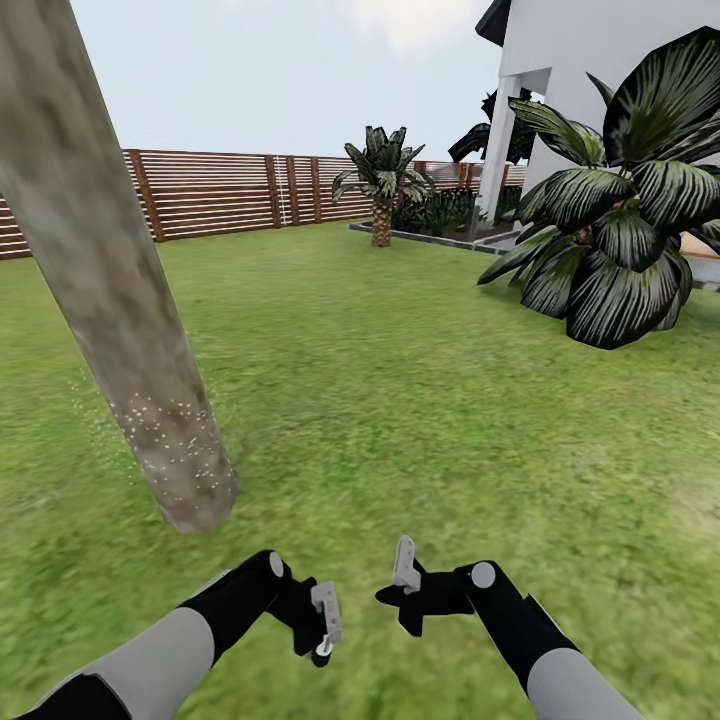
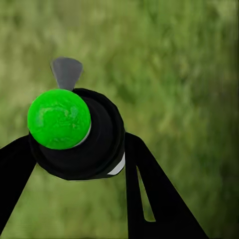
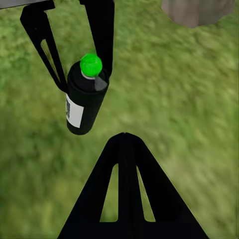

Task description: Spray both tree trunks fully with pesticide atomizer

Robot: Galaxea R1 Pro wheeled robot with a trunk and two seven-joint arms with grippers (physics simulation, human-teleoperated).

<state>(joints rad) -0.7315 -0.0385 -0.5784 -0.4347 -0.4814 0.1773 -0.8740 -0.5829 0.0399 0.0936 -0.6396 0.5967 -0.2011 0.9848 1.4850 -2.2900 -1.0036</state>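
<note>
- Two arms reach low over the grass floor (image 1: 420, 400) in the head view, the left gripper (image 1: 325, 625) and the right gripper (image 1: 403, 580) near each other but apart.
- Left gripper: its two black fingers (image 2: 149, 194) are clamped on either side of the pesticide atomizer (image 2: 82, 134) — a black bottle with a bright green cap, a grey nozzle tab and a white label.
- In the right wrist view the atomizer (image 3: 85, 97) hangs between the left gripper's fingers (image 3: 102, 30), clear of the lawn (image 3: 189, 124) below it.
- Right gripper: its fingers (image 3: 124, 199) meet at a point with nothing between them, so it is closed and empty.
- One thick, pale grey-brown tree trunk (image 1: 110, 270) leans up at the robot's left front; its base shows in the right wrist view too (image 3: 199, 11).
- Pale specks of pesticide (image 1: 165, 425) dot the lower trunk only — the bark above is bare.
- Farther off stand a brown slatted fence (image 1: 220, 190), a small palm (image 1: 382, 185), a broad-leaved dark plant (image 1: 625, 220) and a white house (image 1: 580, 60).
</note>
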